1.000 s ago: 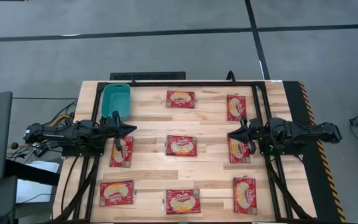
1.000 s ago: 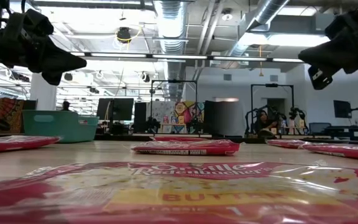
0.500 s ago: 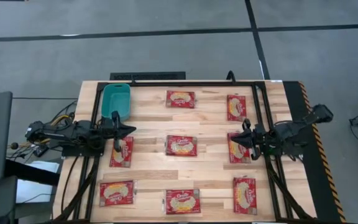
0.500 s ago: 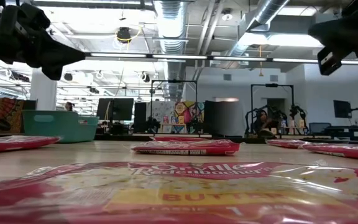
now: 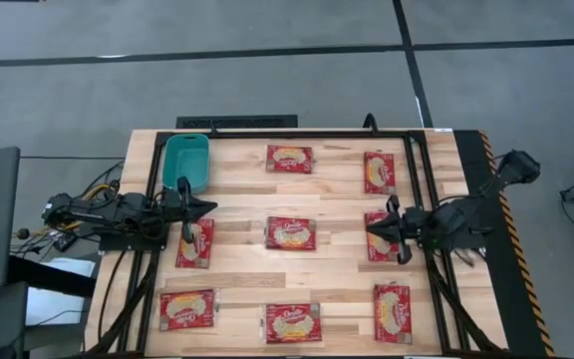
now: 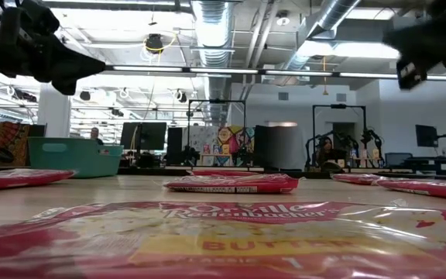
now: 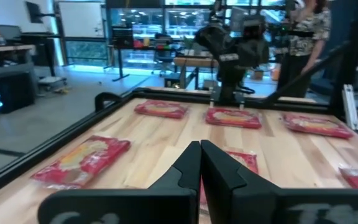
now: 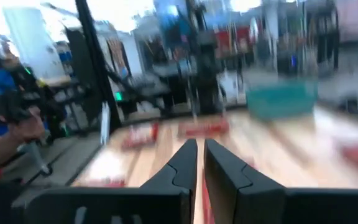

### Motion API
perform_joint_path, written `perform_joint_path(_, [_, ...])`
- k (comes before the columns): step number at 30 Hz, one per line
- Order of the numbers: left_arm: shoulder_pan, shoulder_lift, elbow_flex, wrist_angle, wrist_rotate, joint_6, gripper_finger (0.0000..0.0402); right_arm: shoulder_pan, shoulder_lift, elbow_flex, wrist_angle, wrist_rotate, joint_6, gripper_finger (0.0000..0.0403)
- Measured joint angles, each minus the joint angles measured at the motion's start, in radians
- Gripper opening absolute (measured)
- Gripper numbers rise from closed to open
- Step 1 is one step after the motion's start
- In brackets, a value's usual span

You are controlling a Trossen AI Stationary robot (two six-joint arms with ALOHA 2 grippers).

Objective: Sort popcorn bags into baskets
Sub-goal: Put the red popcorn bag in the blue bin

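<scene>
1. Teal basket [image 5: 186, 161] sits at the table's far left corner in the high view, long side running front to back. Interior shows plain teal; no packets inside it.
2. Eight red popcorn bags lie flat on the wooden table [image 5: 337, 194], all outside the basket, roughly in a grid with the basket at the far left spot.
3. Far row: one bag [image 5: 289, 159] at centre, one [image 5: 379, 172] to the right.
4. Middle row: left bag [image 5: 194, 242], centre bag [image 5: 291, 233], right bag [image 5: 383, 236].
5. Near row: three bags [image 5: 186, 308], [image 5: 293, 322], [image 5: 391, 311].
6. Left gripper [image 5: 207, 207] hangs above the table just in front of the basket, over the far end of the middle-left bag. Fingers [image 7: 188, 169] pressed together, nothing between them.
7. Right gripper [image 5: 372, 225] hovers over the middle-right bag. Fingers [image 8: 185, 163] nearly closed, a slim gap left, holding nothing.
8. Low view: basket [image 6: 76, 156] stands on the table at far left, bags flat around it.
</scene>
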Motion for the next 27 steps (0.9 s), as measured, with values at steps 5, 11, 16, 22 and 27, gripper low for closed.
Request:
perform_joint_path(5, [0.0, 0.0, 0.0, -0.004, -0.065, 0.032, 0.0, -0.037, -0.036, 0.019, 0.041, -0.016, -0.161, 0.0056])
perform_joint_path(11, [0.0, 0.0, 0.0, 0.0, -0.152, 0.061, 0.0, -0.074, -0.03, 0.02, 0.003, -0.135, -0.043, 0.0056])
perform_joint_path(16, [0.0, 0.0, 0.0, 0.025, -0.174, 0.088, 0.0, -0.078, 0.007, 0.02, 0.015, -0.149, -0.007, 0.0056])
perform_joint_path(22, [0.001, 0.0, 0.0, 0.053, -0.187, 0.064, 0.0, -0.086, 0.012, 0.023, 0.114, -0.147, -0.019, 0.0056])
perform_joint_path(27, [0.001, 0.0, 0.0, 0.048, -0.19, 0.023, 0.0006, -0.103, 0.012, 0.028, 0.158, -0.072, -0.045, 0.0056])
